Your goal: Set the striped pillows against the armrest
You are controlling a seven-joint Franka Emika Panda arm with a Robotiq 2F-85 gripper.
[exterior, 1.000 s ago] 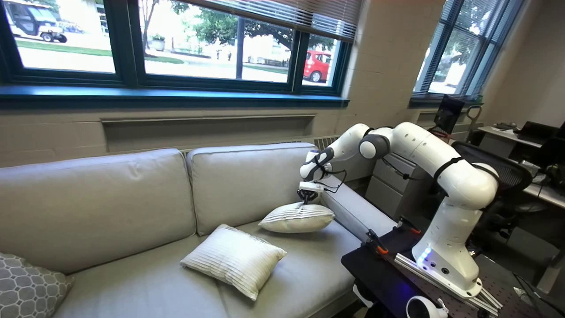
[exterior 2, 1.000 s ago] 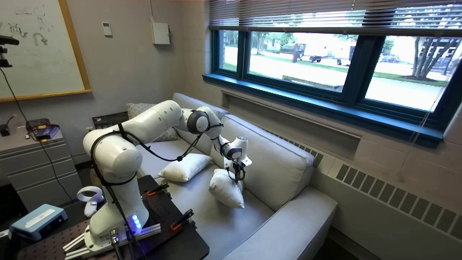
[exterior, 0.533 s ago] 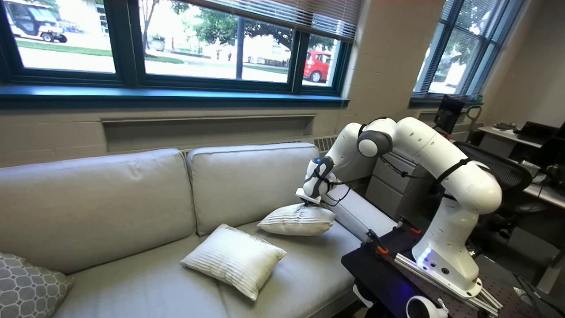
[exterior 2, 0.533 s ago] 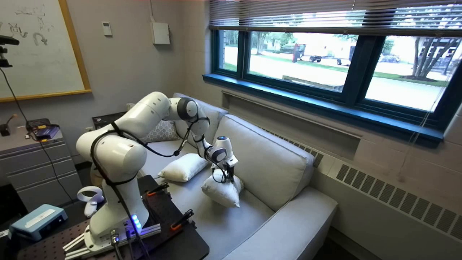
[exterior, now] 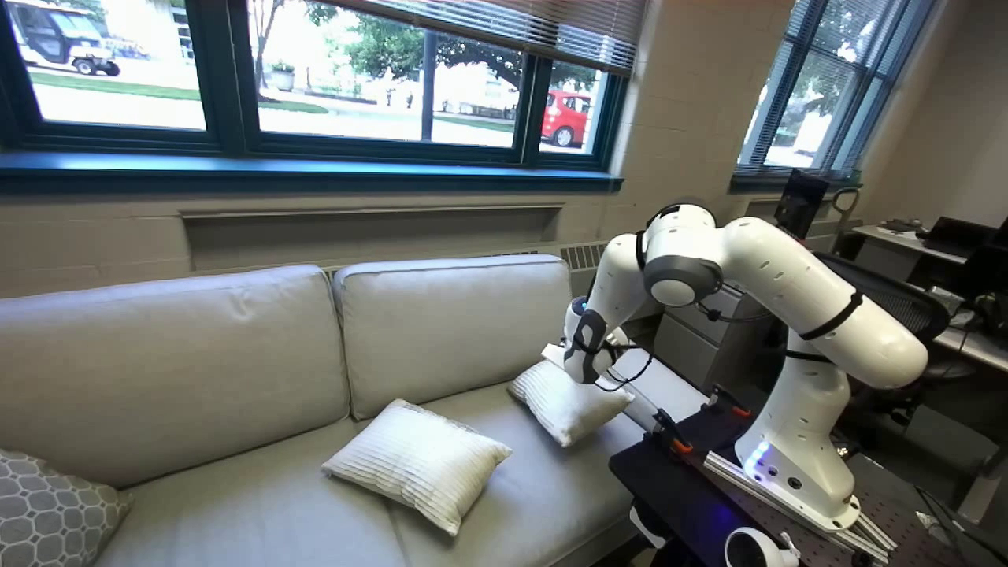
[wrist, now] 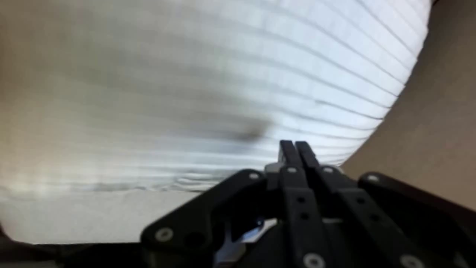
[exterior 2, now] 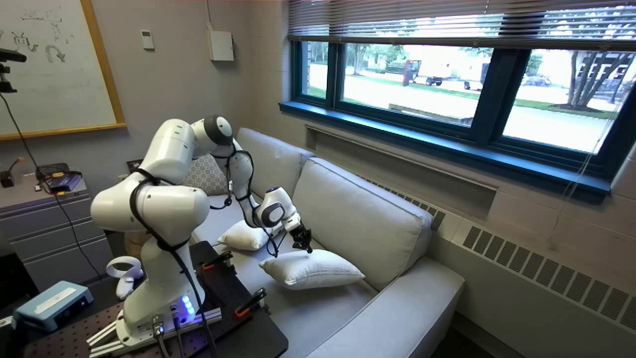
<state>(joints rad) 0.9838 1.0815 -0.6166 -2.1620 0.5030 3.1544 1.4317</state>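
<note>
The cream, square, rib-striped fabric pillow [exterior 2: 313, 271] is on the right part of the pale grey fabric sofa seat [exterior 2: 323, 308], its exact tilt hard to read. In an exterior view its longer visible extent runs left to right, the right end toward the pale grey padded armrest [exterior 2: 397, 303], near it but with a strip of seat showing between. The black two-fingered gripper [wrist: 295, 145] is at the pillow's far, left upper edge, so the pillow lies to the right and near side of the jaws, between them and the armrest. In the wrist view the fingers stand closed together with no cloth visible between them; whether their tips touch the fabric I cannot tell. That placing seems to call for a rightward push, which could make the soft pillow roll or fold. Farther left, the second cream striped pillow [exterior: 417, 465] lies flat, well apart from the armrest.
</note>
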